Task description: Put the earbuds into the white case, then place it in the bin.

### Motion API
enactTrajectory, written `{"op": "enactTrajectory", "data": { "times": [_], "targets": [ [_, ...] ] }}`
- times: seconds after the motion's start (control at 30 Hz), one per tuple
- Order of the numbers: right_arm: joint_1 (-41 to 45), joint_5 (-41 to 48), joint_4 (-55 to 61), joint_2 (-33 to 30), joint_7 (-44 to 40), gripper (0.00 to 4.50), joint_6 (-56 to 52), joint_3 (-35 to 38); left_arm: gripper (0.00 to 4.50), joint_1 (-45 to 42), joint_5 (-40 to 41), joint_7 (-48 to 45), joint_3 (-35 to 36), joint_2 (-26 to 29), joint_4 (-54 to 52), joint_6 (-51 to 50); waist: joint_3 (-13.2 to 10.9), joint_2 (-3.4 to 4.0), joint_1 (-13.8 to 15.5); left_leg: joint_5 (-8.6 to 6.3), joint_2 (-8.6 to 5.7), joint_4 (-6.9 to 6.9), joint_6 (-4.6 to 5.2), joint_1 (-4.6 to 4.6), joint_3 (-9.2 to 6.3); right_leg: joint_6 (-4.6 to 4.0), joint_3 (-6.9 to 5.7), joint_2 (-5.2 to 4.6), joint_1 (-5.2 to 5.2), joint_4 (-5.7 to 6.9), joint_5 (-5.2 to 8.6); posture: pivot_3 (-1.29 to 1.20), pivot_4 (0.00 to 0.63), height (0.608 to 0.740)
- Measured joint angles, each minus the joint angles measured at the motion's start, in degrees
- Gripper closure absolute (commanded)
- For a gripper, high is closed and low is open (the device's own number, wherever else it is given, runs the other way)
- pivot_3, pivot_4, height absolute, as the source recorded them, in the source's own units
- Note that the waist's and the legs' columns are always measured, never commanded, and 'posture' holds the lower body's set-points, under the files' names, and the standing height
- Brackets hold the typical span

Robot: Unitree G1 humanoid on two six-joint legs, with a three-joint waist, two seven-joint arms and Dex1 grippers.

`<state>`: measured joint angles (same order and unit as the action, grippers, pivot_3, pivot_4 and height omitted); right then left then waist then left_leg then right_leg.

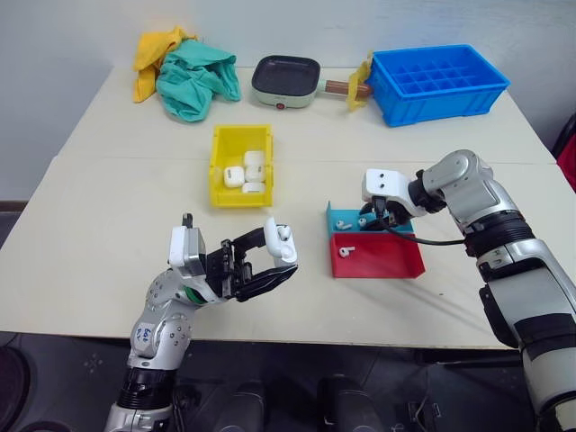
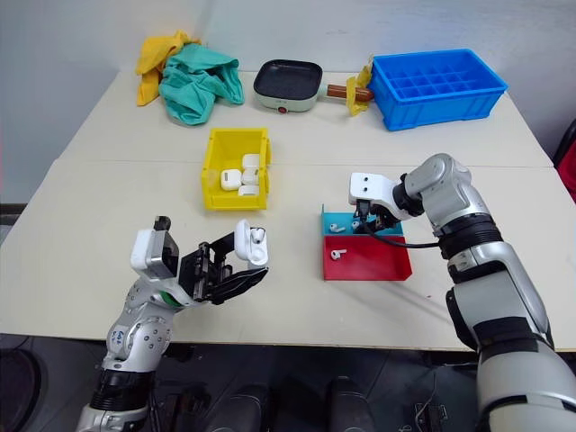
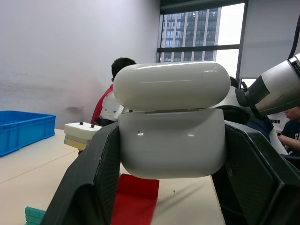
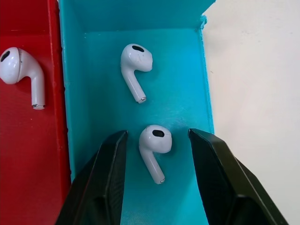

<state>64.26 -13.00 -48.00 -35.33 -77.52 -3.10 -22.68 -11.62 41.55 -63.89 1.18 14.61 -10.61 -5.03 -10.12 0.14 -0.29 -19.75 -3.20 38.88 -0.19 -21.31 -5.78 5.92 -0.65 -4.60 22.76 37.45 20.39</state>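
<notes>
White earbuds (image 4: 154,143) lie in teal (image 4: 183,93) and red trays (image 1: 382,256); white cases (image 1: 245,173) fill the yellow bin (image 1: 219,171).

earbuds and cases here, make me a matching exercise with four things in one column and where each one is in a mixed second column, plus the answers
Things
1. open white case
2. closed white cases
3. lone earbud
4. earbud between the right gripper fingers

Places
A. red tray
B. yellow bin
C. teal tray
D. held in the left gripper

Pairs: 1-D, 2-B, 3-A, 4-C
</notes>
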Motion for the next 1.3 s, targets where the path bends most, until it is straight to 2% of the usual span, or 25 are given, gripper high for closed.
{"op": "enactTrajectory", "data": {
  "times": [0.1, 0.57, 0.7, 0.83, 0.97, 1.03, 1.1, 1.2, 1.3],
  "targets": [
    [0.0, -0.1, -0.2, 0.0, -0.1, 3.99, 0.3, 0.0, 1.70, 0.0, 0.0, 0.0, 0.0, 0.0, 0.0, 0.0, 0.0, 0.00, 0.0, 0.00, 0.00, 0.01, 0.00, 0.00, 0.00, 0.00, 0.00, 0.00, 0.00, 0.01, 0.00, 0.00, 0.150, 0.740],
    [-0.8, 0.4, 0.8, 0.0, -0.1, 4.07, -0.7, 1.0, 1.70, -0.4, 0.0, 0.0, 0.0, -0.2, 0.1, 0.0, 0.0, 0.00, 0.0, 0.00, 0.00, 0.03, 0.00, 0.00, 0.00, 0.00, 0.00, 0.00, 0.00, 0.03, 0.00, 0.00, 0.150, 0.740],
    [-3.5, 4.5, 5.2, -1.6, -1.2, 4.07, -3.4, 5.2, 1.70, -1.5, 0.0, -0.3, -0.2, -0.5, 0.3, 0.0, 0.0, 0.00, 0.2, 0.00, -0.02, 0.14, 0.00, -0.03, -0.01, 0.00, -0.01, -0.02, 0.01, 0.03, 0.00, 0.00, 0.150, 0.740],
    [-7.2, 19.0, 17.6, -6.2, -5.7, 4.07, -11.7, 18.7, 1.70, -4.2, 0.2, -1.3, -0.6, -1.4, 2.1, 0.0, 0.0, 0.00, 0.5, -0.01, -0.04, 0.14, 0.01, -0.09, -0.06, 0.00, -0.06, -0.04, 0.00, -0.01, 0.00, 0.00, 0.150, 0.740],
    [-16.4, 38.7, 35.1, -5.5, -5.0, 4.07, -27.2, 32.5, 1.70, -6.8, 0.2, -2.3, -1.3, -3.0, 4.5, 0.0, 0.0, 0.00, 0.6, -0.02, 0.00, 0.11, 0.01, -0.09, -0.08, 0.00, -0.08, -0.01, -0.05, -0.01, 0.00, 0.00, 0.150, 0.740],
    [-20.4, 48.4, 43.8, -2.6, -0.4, 4.07, -36.1, 37.2, 1.70, -8.0, 0.2, -2.4, -1.2, -3.4, 5.5, -0.1, 0.0, 0.00, 0.2, -0.02, 0.01, 0.11, 0.00, -0.08, -0.05, 0.00, -0.03, 0.01, -0.04, 0.05, 0.00, 0.00, 0.150, 0.740],
    [-22.6, 58.5, 52.3, 1.5, 8.1, 4.07, -44.8, 41.1, 1.70, -9.8, 0.3, -2.4, -1.3, -4.8, 7.0, -0.3, 0.0, 0.01, 0.1, -0.02, 0.00, 0.15, 0.00, -0.02, -0.02, 0.00, 0.05, 0.02, -0.02, 0.17, 0.00, 0.00, 0.150, 0.740],
    [-25.0, 70.6, 62.8, 6.7, 19.2, 4.07, -51.4, 43.2, 1.70, -11.4, 0.3, -2.5, -1.7, -6.2, 7.6, -0.6, 0.0, 0.00, 0.4, -0.02, 0.00, 0.15, 0.00, 0.00, -0.07, 0.00, 0.05, 0.01, -0.03, 0.19, 0.00, 0.00, 0.150, 0.740],
    [-29.7, 78.5, 69.7, 9.7, 26.5, 4.07, -54.5, 41.5, 1.70, -12.6, 0.3, -2.8, -1.7, -6.7, 9.2, -0.6, 0.0, 0.00, 0.6, -0.04, -0.06, 0.14, 0.03, -0.01, -0.08, 0.00, 0.06, -0.03, -0.04, 0.17, 0.00, 0.00, 0.150, 0.740]
  ]
}}
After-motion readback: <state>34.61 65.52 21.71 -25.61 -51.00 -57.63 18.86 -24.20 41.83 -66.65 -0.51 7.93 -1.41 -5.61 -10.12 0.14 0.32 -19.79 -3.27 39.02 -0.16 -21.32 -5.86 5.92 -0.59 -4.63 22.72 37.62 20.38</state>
